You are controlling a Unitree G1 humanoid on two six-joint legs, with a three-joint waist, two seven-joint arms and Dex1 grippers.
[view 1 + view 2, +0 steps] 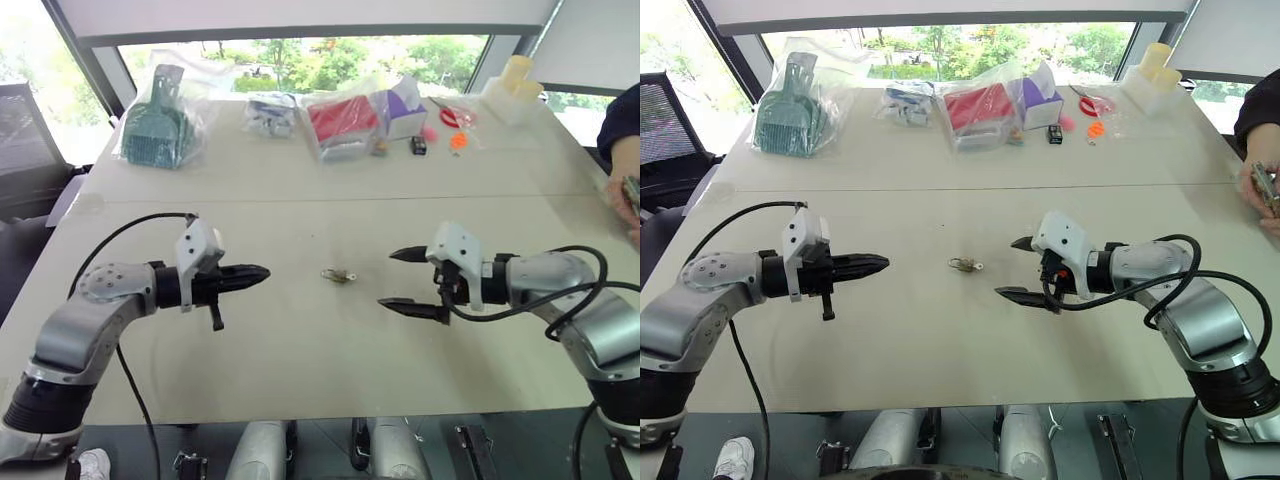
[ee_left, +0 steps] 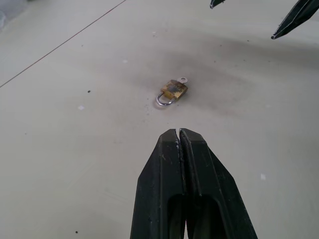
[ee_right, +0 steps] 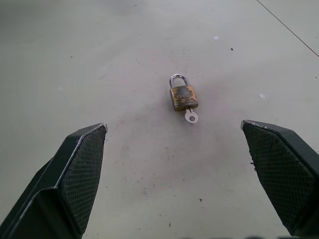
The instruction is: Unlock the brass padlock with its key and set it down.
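Lying flat between both grippers, the padlock (image 3: 183, 96) points its key (image 3: 191, 116) toward the wide-open right gripper (image 1: 404, 282), while the left gripper (image 1: 258, 273) is clenched empty.

The padlock (image 3: 184, 96) lies flat on the pale table (image 3: 99, 59), its shackle closed, with the key (image 3: 191, 115) stuck in the bottom of its body (only the round bow shows). The right gripper (image 3: 174, 132) hangs to the right of it, black fingers (image 3: 79, 174) spread wide, touching nothing.
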